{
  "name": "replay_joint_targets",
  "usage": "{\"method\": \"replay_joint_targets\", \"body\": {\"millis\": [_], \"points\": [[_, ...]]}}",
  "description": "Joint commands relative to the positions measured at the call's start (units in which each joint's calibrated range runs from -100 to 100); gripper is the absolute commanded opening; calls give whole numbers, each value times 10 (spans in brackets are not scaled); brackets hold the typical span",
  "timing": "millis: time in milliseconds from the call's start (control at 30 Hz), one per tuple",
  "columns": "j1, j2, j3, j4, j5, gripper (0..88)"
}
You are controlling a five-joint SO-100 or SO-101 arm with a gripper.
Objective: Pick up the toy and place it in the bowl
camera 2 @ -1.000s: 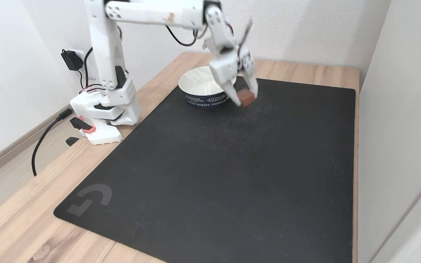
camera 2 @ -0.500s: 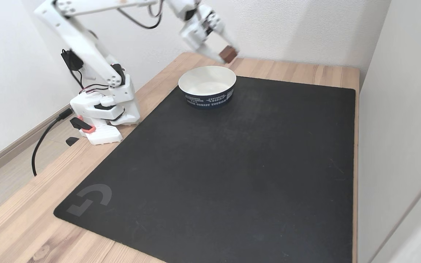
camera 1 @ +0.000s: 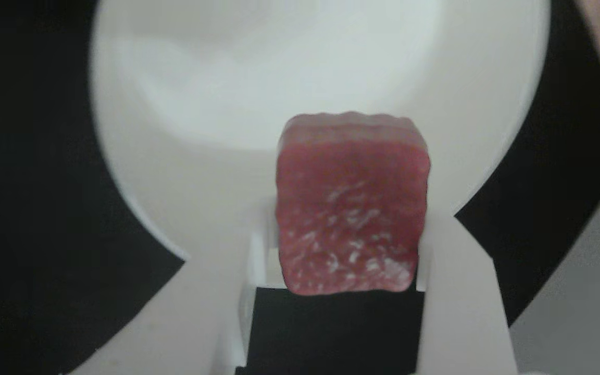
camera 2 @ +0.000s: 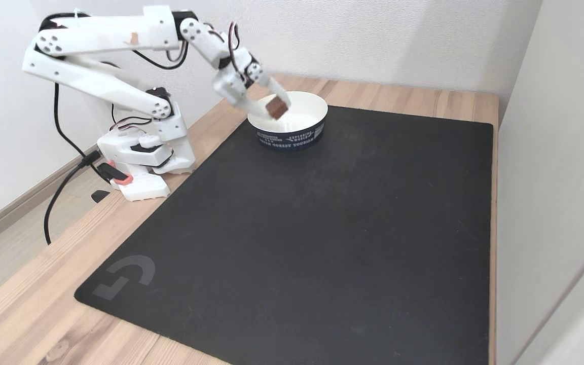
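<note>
Nearest the fixed camera, the pale wooden tabletop (camera 2: 28, 309) runs along the front, and over most of it lies a large black rectangular mat (camera 2: 322, 228) with a grey logo at its near left corner. Further back on the left, the white plastic arm base (camera 2: 142, 154) sits on the wood just off the mat's left edge, a black cable (camera 2: 59, 203) trailing away to the near left. From there the white jointed arm (camera 2: 104, 61) folds up and reaches to the right, and here's the tool (camera 2: 276, 107), pinching the small red-pink cube toy with rounded edges (camera 2: 275, 108) between its two white fingers. The cube hangs above the open mouth of the round bowl (camera 2: 292, 133), off-white inside with a dark blue printed band outside, which stands at the far left part of the mat. In the other view, close up, the white fingers (camera 1: 461, 291) press against the cube's (camera 1: 351, 208) left and right sides; its rough, pale-flecked face is toward the lens, and the bowl's smooth off-white inside (camera 1: 227, 94) spreads behind and below it, with black mat (camera 1: 29, 208) showing at either side. Beyond the bowl, bare wood meets the white wall (camera 2: 398, 40).
</note>
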State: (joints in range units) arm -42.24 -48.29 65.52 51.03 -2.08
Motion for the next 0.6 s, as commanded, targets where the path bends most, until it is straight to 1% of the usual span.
{"method": "replay_joint_targets", "body": {"millis": [0,67,133,233,267,300,567], "points": [[0,-14,14,-10,-3,23],[0,-14,13,-10,-3,24],[0,-14,12,-10,-3,71],[-1,-14,13,-2,-2,206],[-2,-13,14,-2,1,274],[-2,-13,14,-2,0,286],[0,-14,-9,-21,0,283]]}}
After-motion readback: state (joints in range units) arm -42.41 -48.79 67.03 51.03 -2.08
